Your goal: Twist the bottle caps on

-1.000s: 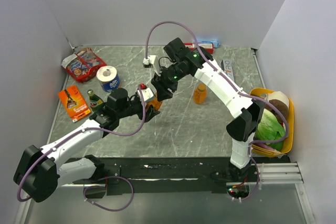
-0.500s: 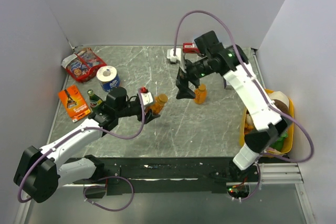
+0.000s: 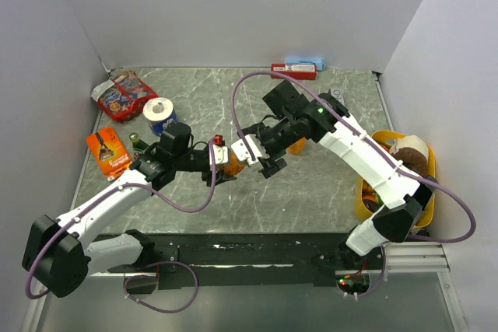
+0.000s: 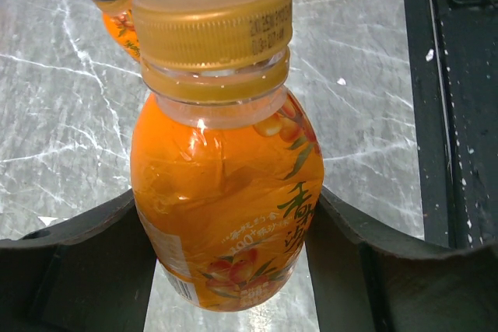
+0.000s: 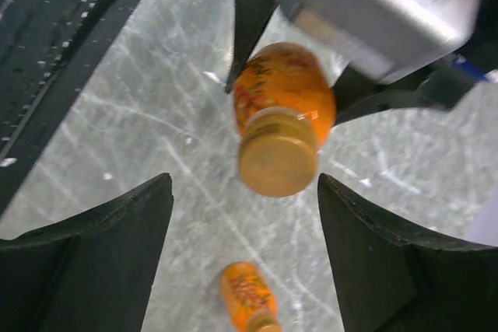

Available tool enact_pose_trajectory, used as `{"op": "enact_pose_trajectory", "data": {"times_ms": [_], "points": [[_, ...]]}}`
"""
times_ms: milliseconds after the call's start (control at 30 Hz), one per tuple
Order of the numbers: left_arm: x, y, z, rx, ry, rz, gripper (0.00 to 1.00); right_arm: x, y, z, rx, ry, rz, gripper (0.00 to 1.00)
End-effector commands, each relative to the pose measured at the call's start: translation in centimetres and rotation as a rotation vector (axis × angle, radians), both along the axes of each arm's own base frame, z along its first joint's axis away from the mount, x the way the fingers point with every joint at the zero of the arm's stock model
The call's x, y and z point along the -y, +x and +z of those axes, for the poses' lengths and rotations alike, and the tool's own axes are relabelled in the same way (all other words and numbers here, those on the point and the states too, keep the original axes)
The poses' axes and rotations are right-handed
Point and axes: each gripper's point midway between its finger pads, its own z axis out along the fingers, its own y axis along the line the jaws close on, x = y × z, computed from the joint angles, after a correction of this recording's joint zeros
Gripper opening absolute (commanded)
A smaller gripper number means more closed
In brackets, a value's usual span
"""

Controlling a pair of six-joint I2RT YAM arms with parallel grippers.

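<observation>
Orange plastic bottle (image 4: 226, 192), round gold cap (image 4: 212, 17), clamped in left gripper (image 4: 226, 219), right gripper (image 5: 245, 184) jaws apart, veined grey marble tabletop (image 3: 311, 184), white walls (image 3: 233, 13)

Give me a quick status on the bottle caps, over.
Left gripper shut on a bottle, cap on its neck. Right gripper open, facing that cap, not gripping. Second bottle on the table, nothing between gripper and cap.

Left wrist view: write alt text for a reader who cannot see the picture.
A small orange bottle, with a gold cap on its neck, is clamped between the dark fingers of the left gripper. A grey marbled table lies behind it.
</observation>
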Motion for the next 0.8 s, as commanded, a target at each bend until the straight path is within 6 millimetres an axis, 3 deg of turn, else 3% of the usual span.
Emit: {"op": "enact_pose_trajectory", "data": {"times_ms": [0, 500, 767], "points": [[0.7, -0.3, 2.3, 0.073, -0.038, -0.071, 0.01, -1.7, 0.3, 2.2, 0.117, 0.087, 0.077, 0.79], [0.8, 0.1, 3.4, 0.102, -0.051, -0.063, 0.01, -2.4, -0.2, 1.1, 0.118, 0.061, 0.124, 0.63], [0.8, 0.3, 3.6, 0.098, -0.059, -0.043, 0.01, -2.3, 0.0, 0.7, 0.069, 0.02, 0.1, 0.34]]}}
